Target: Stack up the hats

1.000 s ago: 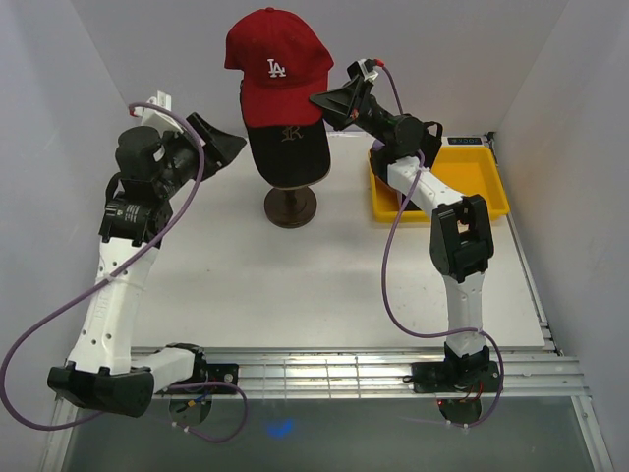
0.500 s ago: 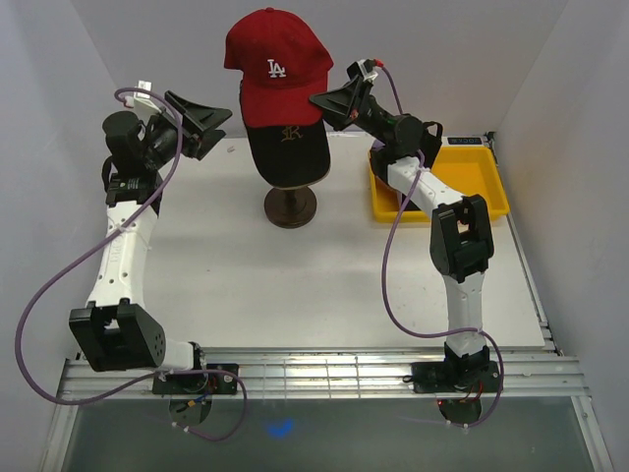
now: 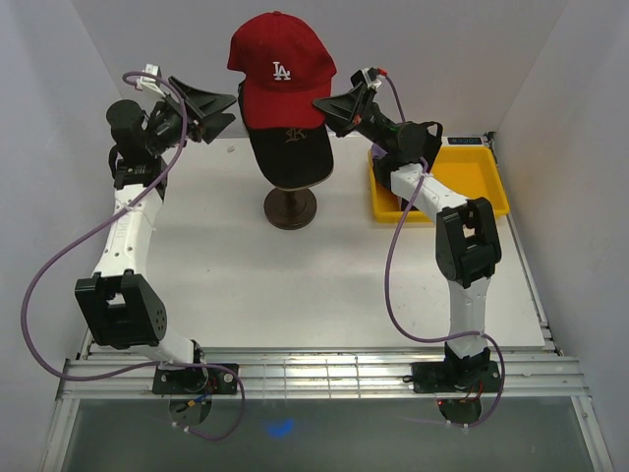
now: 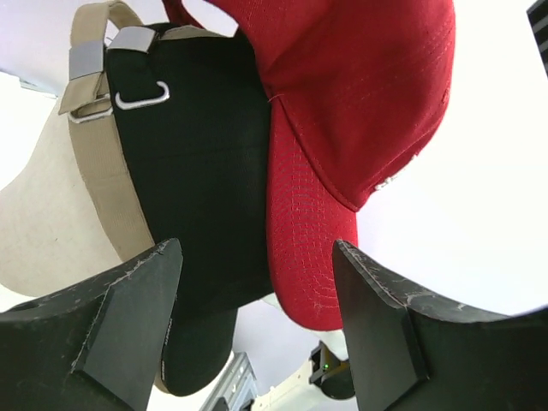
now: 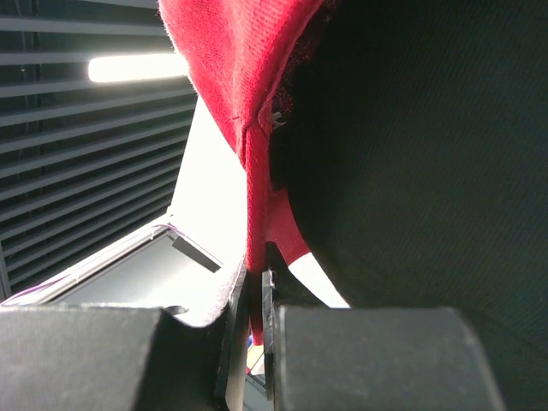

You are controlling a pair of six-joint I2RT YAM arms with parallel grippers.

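Top external view: the red cap (image 3: pixel 280 69) sits over the black cap (image 3: pixel 292 157), both on a beige cap (image 4: pixel 43 231) above a round stand (image 3: pixel 290 206). The right gripper (image 3: pixel 322 104) pinches the red cap's edge, with fabric squeezed between its fingers. Both caps lie straight ahead of the left gripper (image 3: pixel 224 101), spread wide and touching neither. A yellow bin (image 3: pixel 491 187) sits behind the right gripper.

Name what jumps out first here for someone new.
A red cap sits stacked over a black cap on a stand at the back centre of the table. The right hand pinches the red cap's edge, while the left hand hangs open on the other side. A yellow bin sits to their right.
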